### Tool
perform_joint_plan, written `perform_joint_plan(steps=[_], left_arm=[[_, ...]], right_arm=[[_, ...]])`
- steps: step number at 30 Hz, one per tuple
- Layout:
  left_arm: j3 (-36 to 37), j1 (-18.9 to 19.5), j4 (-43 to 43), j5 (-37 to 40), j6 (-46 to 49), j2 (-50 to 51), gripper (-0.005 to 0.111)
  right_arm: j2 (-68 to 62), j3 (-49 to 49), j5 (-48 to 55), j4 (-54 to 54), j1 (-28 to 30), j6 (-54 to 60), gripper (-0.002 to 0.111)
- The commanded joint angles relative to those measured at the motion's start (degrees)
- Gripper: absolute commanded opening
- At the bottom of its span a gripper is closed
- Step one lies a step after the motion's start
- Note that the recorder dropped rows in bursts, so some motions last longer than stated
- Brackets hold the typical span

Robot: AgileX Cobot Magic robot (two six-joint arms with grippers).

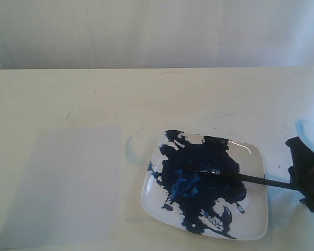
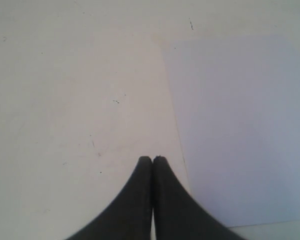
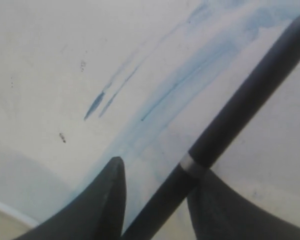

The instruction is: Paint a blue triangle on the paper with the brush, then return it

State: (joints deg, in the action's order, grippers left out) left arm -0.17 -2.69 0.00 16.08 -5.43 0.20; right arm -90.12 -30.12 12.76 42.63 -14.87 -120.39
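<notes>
The paper (image 1: 68,183) lies flat and blank on the left of the table; no blue triangle shows on it. The brush (image 1: 251,179) rests with its bristles in the dark-blue paint mass (image 1: 193,188) on the white plate (image 1: 255,157), its black handle pointing right. My right gripper (image 1: 307,178) is at the handle's end. In the right wrist view the right gripper (image 3: 160,167) is open and the brush (image 3: 240,105) crosses between its fingers, with a gap on one side. My left gripper (image 2: 152,158) is shut and empty over bare table beside the paper (image 2: 235,125).
Faint light-blue smears (image 1: 130,149) (image 3: 190,75) mark the table left of the plate, at the far right (image 1: 309,128) and under the right gripper. A pale wall stands behind the table's far edge.
</notes>
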Motion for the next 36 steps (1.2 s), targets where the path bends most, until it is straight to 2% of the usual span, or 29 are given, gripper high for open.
perform_joint_plan(steps=[1,10,17,21,36], left_arm=[[0.17,-0.39,0.00,0.01,-0.20,-0.20,0.000],[0.17,-0.39,0.00,0.01,-0.20,-0.20,0.000],[0.17,-0.39,0.00,0.01,-0.20,-0.20,0.000],[0.17,-0.39,0.00,0.01,-0.20,-0.20,0.000],[0.17,-0.39,0.00,0.01,-0.20,-0.20,0.000]], right_arm=[[-0.10,-0.15,-0.09,0.50,1.02,-0.16,0.036],[-0.10,-0.15,-1.47,-2.69,1.27,-0.16,0.024],[-0.10,-0.15,-1.00,-5.63,1.27,-0.16,0.022],[-0.10,-0.15,0.71,-7.98,1.27,-0.16,0.000],[2.61,-2.21,0.45,-9.55,3.36,-0.16,0.000]])
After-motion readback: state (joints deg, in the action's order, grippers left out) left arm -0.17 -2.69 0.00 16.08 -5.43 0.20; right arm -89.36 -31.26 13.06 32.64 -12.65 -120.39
